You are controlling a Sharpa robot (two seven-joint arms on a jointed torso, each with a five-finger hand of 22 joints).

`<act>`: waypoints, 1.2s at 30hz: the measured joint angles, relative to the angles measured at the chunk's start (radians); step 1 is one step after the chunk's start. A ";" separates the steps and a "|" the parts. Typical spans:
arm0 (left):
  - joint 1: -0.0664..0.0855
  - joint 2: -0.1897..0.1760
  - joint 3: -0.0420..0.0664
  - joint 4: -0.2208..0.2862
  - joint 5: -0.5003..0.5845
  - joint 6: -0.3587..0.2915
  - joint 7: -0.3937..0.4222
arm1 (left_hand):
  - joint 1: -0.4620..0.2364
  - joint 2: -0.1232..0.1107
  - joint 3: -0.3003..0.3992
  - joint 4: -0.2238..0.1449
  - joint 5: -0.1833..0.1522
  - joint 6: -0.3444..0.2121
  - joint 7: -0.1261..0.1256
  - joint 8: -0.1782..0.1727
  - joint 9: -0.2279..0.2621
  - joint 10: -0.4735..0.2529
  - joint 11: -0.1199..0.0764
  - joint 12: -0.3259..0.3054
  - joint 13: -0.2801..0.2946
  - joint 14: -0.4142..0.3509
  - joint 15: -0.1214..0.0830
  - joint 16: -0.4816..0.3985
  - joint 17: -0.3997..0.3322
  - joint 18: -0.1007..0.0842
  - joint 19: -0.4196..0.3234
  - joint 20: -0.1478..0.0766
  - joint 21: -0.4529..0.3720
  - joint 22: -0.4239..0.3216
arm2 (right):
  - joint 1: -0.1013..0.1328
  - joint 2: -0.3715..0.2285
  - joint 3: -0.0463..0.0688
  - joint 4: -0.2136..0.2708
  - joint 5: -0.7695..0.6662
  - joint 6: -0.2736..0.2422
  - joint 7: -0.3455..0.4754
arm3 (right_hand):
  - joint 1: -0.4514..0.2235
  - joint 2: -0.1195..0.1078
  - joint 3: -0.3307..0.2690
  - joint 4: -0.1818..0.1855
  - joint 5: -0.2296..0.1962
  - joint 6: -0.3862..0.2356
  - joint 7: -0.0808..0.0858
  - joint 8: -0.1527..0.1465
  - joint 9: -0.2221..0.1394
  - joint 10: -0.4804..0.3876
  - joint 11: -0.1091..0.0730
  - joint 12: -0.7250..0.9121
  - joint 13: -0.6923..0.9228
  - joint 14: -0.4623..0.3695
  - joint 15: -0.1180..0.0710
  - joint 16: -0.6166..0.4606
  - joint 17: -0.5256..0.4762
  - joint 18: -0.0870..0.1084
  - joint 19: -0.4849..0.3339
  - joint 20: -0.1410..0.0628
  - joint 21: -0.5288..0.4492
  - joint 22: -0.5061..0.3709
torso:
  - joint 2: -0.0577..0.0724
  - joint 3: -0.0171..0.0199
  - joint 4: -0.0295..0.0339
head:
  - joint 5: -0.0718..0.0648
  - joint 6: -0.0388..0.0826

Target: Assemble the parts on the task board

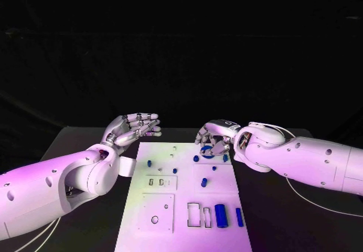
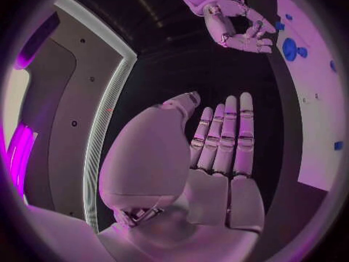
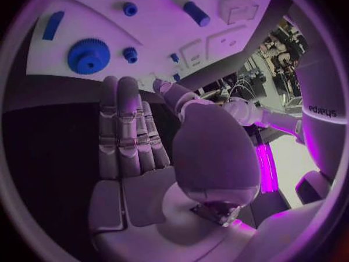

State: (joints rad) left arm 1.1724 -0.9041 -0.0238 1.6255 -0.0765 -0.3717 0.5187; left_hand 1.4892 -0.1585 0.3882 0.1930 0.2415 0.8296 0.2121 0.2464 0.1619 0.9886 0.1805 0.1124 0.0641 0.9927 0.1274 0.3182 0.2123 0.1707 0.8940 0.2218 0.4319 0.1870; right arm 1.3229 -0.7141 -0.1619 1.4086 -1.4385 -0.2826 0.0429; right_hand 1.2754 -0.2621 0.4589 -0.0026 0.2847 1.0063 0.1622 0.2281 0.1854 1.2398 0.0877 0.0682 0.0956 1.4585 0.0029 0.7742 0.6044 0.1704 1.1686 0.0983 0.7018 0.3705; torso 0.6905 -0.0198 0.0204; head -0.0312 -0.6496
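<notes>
While the board [image 1: 185,205] is lying in the middle of the counter [image 1: 83,139], both hands are holding nothing, fingers close together. The right hand [image 1: 214,137] is hovering over a blue gear [image 3: 89,55] at the far end. The left hand [image 1: 135,127] is waiting beside the board.

1. The task board [image 1: 185,210] is white, with a purple tint from the light.
2. The gear [image 3: 89,55], just beyond the right hand's [image 1: 215,137] fingertips, is deep blue with a toothed rim.
3. The pegs [image 1: 203,182] and the bars [image 1: 221,215], nearer the robot than that hand, are the same blue.
4. Both hands are silver; the left hand [image 1: 135,127] has dark seams.
5. The arms [image 1: 302,160] are white.
6. The desk [image 1: 75,139] is black.
</notes>
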 measured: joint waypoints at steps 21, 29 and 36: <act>0.006 -0.021 0.004 0.028 0.001 0.020 -0.009 | -0.011 -0.011 0.000 0.000 0.000 0.000 0.000 0.000 0.000 0.000 0.000 -0.008 0.000 0.000 0.000 0.000 0.003 0.000 0.000 0.000 0.000 0.000 | -0.002 0.029 0.000 -0.006 -0.174 0.067 -0.088 | 0.013 -0.013 -0.016 0.053 -0.001 0.001 -0.001 -0.023 0.032 -0.027 0.005 0.000 0.010 0.007 0.002 0.541 0.544 -0.051 0.127 0.013 0.482 0.596 | 0.046 -0.0131 0.0136 | -0.007 0.004; 0.009 -0.025 0.005 0.034 0.002 0.022 -0.013 | -0.013 -0.013 0.000 0.000 0.000 0.000 0.000 0.000 0.000 0.000 0.000 -0.008 0.000 0.000 0.000 0.000 0.004 0.000 0.000 0.000 0.000 0.000 | -0.014 0.041 -0.001 -0.023 -0.193 0.089 -0.102 | 0.017 -0.017 -0.015 0.056 -0.001 0.005 0.002 -0.023 0.034 -0.027 0.005 0.000 0.011 0.007 0.002 0.551 0.557 -0.055 0.134 0.013 0.501 0.625 | 0.053 -0.0150 0.0176 | -0.004 -0.003; 0.011 -0.028 0.005 0.034 0.002 0.023 -0.017 | -0.014 -0.014 0.000 0.000 0.000 0.000 0.000 0.000 0.000 0.000 0.000 -0.012 0.000 -0.001 0.000 0.000 0.004 0.000 0.000 0.000 0.000 0.000 | -0.019 0.047 -0.001 -0.029 -0.201 0.096 -0.107 | 0.030 -0.005 -0.001 0.070 -0.001 0.010 -0.003 -0.023 0.041 -0.024 0.003 0.000 0.016 0.006 0.002 0.573 0.575 -0.055 0.141 0.012 0.530 0.662 | 0.058 -0.0154 0.0223 | -0.004 -0.006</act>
State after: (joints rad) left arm 1.1830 -0.9319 -0.0189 1.6596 -0.0743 -0.3486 0.5019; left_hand 1.4748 -0.1729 0.3881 0.1931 0.2414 0.8294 0.2121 0.2463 0.1615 0.9885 0.1807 0.1006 0.0638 0.9921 0.1272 0.3181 0.2167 0.1704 0.8939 0.2218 0.4319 0.1868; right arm 1.3042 -0.6674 -0.1627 1.3794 -1.6398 -0.1865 -0.0640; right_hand 1.3052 -0.2668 0.4578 0.0676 0.2842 1.0160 0.1595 0.2048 0.2264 1.2157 0.0903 0.0685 0.1116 1.4650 0.0052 1.3476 1.1798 0.1157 1.3096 0.1105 1.2318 1.0329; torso 0.7481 -0.0352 0.0428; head -0.0347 -0.6552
